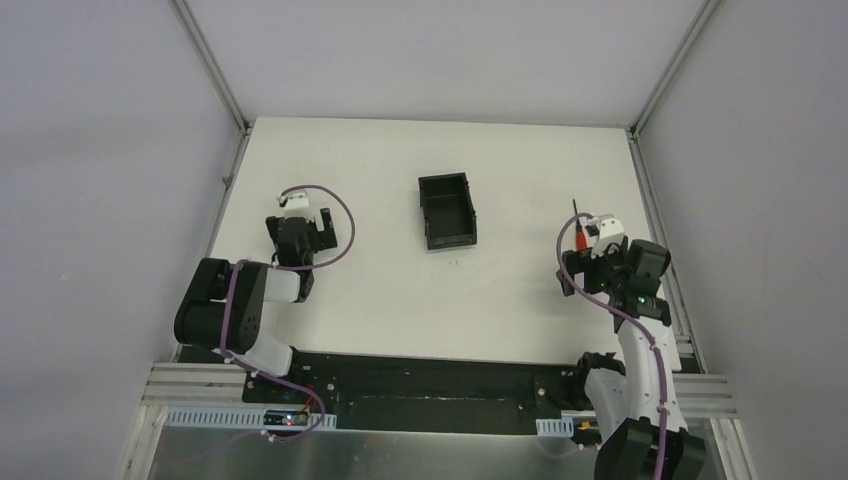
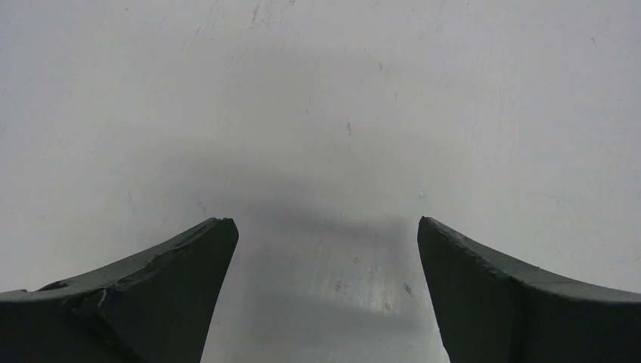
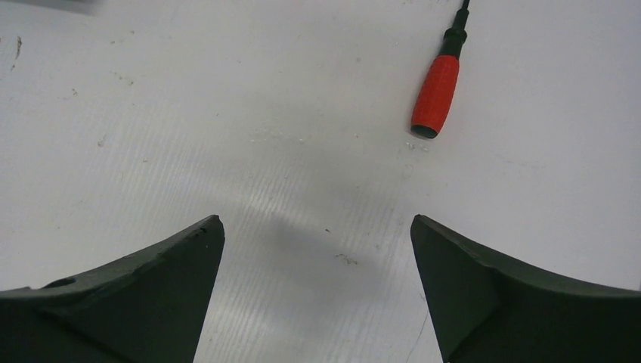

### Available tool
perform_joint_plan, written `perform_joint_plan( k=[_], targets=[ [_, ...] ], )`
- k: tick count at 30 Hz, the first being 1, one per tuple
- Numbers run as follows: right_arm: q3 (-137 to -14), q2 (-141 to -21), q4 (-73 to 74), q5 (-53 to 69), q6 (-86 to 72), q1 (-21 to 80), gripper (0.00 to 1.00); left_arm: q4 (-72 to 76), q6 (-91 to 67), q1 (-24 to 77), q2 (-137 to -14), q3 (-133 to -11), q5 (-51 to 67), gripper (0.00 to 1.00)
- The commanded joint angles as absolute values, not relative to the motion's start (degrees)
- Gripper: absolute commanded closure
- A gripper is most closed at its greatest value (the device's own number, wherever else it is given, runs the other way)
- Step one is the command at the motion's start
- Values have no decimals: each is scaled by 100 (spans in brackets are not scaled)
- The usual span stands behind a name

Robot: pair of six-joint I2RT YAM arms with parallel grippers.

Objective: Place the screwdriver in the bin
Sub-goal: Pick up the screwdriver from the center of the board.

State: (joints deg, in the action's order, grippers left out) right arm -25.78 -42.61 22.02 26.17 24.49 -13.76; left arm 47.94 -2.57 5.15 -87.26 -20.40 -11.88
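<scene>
Over on the left side of the white tabletop [image 1: 390, 290], the left arm's black two-finger gripper [image 2: 325, 227] sits low over the surface. In its wrist view the jaws are spread wide apart, and there's just bare, slightly scuffed white table and the gripper's own soft shadow between them. So it's open and not gripping anything. A purple cable [image 1: 345, 225] loops around that arm's wrist.

Moving toward the middle, the small black rectangular open-top plastic bin [image 1: 452, 241] stands on the far half of the table, well apart from both arms. From the overhead camera its inside looks like plain black, though it's dark in there, so I can't say much more.

On the right is the little screwdriver with the short red handle and thin dark shaft [image 3: 435, 94]. It's lying flat on the table near the right edge, well away from the bin, with its shaft pointing toward the far side. In the right wrist view it sits ahead of the fingertips and a bit to the right, with the handle's butt end closest to the camera. It isn't touching either finger.

The right arm's black gripper [image 3: 317, 223] has its jaws spread about as wide as they go. There's only white table between them, so it's holding nothing.
</scene>
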Motion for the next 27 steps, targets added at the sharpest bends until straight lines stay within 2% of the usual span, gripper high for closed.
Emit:
perform_joint_plan(
  k=[1,11,27],
  targets=[
    [-3334,-4635,2486,2704,2454,-1415,2,4869,-301,475,-8600,-2034,-1148,1],
    [-4883,-6000,3220,2696,1925,-1415,2,4869,-299,475,-8604,-2030,-1144,1],
    [-6792,-8157,4022,1880,1078,-1409,2,4869,-302,475,-8601,-2036,-1143,1]
  ],
)
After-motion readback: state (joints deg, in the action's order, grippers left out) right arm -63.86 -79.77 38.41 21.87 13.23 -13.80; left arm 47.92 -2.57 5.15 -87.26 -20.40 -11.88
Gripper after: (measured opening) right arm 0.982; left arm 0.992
